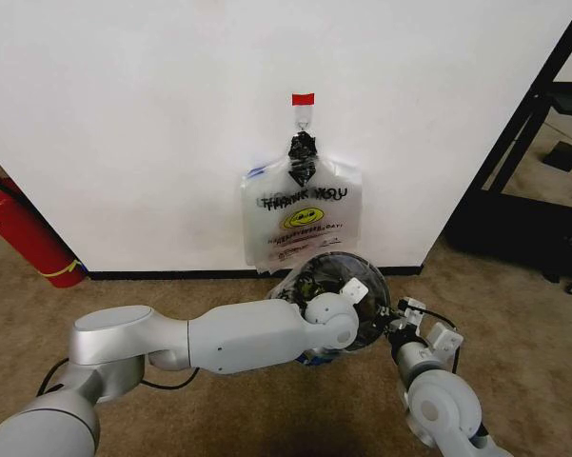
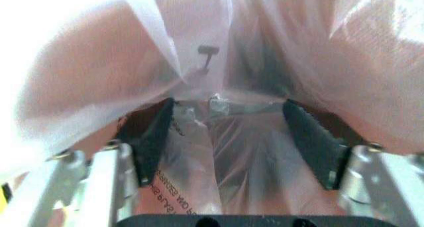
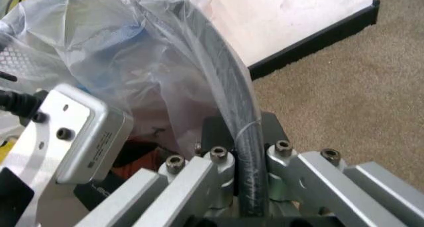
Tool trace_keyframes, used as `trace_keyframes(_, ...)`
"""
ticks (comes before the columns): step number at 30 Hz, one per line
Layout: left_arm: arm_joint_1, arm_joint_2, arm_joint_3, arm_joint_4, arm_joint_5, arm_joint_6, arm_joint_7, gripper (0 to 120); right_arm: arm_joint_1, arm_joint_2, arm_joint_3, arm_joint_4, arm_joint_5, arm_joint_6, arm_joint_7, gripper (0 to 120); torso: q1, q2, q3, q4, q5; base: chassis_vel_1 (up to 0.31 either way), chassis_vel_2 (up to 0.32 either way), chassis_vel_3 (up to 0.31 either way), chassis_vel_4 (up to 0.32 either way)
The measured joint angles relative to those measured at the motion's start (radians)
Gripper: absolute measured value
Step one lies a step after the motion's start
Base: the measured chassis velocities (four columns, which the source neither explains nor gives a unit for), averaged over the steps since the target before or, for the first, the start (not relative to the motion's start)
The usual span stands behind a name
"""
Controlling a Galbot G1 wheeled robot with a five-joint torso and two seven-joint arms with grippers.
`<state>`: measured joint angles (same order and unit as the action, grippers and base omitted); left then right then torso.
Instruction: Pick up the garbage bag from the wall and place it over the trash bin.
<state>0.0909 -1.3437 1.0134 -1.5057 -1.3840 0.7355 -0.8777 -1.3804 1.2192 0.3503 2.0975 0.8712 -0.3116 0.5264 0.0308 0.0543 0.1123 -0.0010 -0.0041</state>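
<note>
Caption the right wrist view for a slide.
Right gripper clamps the garbage bag against the trash bin rim, beside the wall.

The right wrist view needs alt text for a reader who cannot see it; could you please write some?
The right gripper is shut on the black rim of the trash bin, with the see-through garbage bag draped over that rim. The left gripper sits close beside it inside the plastic. Behind are the white wall, its black skirting and brown carpet.

Head overhead; wrists close on trash bin (image 1: 347, 295).
</note>
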Motion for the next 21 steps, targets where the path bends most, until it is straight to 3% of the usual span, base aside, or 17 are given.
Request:
trace_keyframes(17,-0.012,-0.005,0.006,0.032,0.021,-0.006,0.024,0,-0.001,-0.002,-0.004,0.006,0.004,-0.002,0.003,0,0.000,0.000,0.000,0.0001,0.0000,0.000,0.000,0.000,0.000)
trace_keyframes(21,-0.014,0.000,0.008,0.031,0.023,-0.008,0.028,0,-0.001,-0.003,-0.006,0.006,0.004,-0.002,0.003,0,0.000,0.000,0.000,0.0001,0.0000,0.000,0.000,0.000,0.000)
